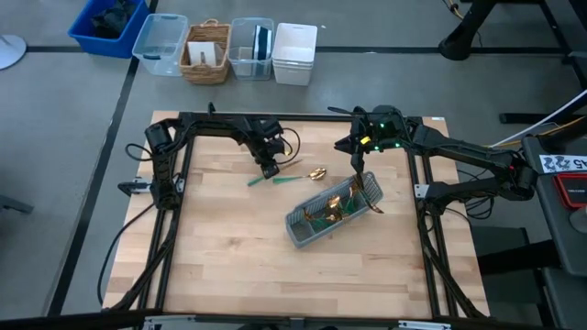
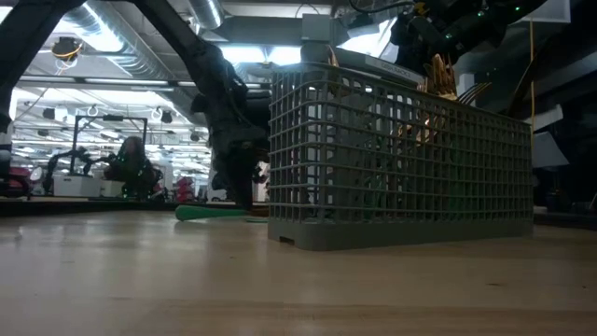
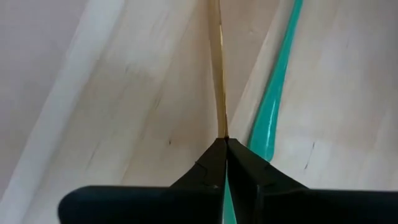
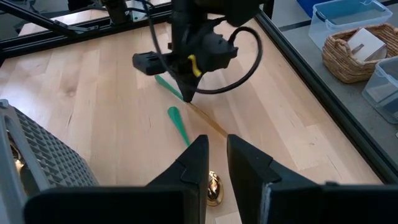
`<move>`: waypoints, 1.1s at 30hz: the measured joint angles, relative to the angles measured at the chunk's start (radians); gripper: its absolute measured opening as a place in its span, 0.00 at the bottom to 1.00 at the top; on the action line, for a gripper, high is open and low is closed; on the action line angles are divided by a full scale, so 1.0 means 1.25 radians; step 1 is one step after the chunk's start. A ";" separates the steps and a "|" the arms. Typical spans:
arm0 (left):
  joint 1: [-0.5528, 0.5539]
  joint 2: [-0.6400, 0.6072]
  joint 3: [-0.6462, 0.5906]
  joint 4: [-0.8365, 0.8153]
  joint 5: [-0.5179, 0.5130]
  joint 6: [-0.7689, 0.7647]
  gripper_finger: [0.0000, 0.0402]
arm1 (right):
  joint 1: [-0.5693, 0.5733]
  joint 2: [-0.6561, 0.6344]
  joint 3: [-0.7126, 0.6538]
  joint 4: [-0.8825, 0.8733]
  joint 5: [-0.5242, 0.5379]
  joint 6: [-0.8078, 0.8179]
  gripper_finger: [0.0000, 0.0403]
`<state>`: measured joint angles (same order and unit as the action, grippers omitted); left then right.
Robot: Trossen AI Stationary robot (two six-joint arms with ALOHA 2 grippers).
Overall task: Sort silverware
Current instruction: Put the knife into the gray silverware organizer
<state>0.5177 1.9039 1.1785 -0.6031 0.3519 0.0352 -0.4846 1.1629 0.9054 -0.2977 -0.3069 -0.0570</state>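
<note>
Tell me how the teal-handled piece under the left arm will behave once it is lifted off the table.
Likely stiff: the teal-handled piece looks like a straight, slim metal utensil. It may pivot or slip, since the left hand, shut, pinches only a narrow part of it. Its glossy handle, like that of the other teal piece lying beside it, looks smooth, so the hold is probably none too secure.

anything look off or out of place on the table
Yes: the grey slotted cutlery caddy sits skewed to the table's edges. Two teal-handled pieces lie loose on the light wooden table, outside the caddy. The left gripper is shut over one of them.
</note>
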 joint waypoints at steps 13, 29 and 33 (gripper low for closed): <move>-0.093 0.000 0.000 0.015 -0.125 0.035 0.02 | 0.000 0.000 0.000 0.000 0.000 0.000 0.16; -0.111 0.000 0.000 0.016 -0.195 0.070 0.02 | 0.000 0.000 0.000 0.000 0.000 0.000 0.16; -0.112 0.000 0.000 0.015 -0.194 0.088 0.07 | 0.000 0.000 0.000 0.000 0.000 0.000 0.16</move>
<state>0.3781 1.9038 1.1786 -0.5846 0.1089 0.1448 -0.4847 1.1629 0.9054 -0.2977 -0.3069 -0.0570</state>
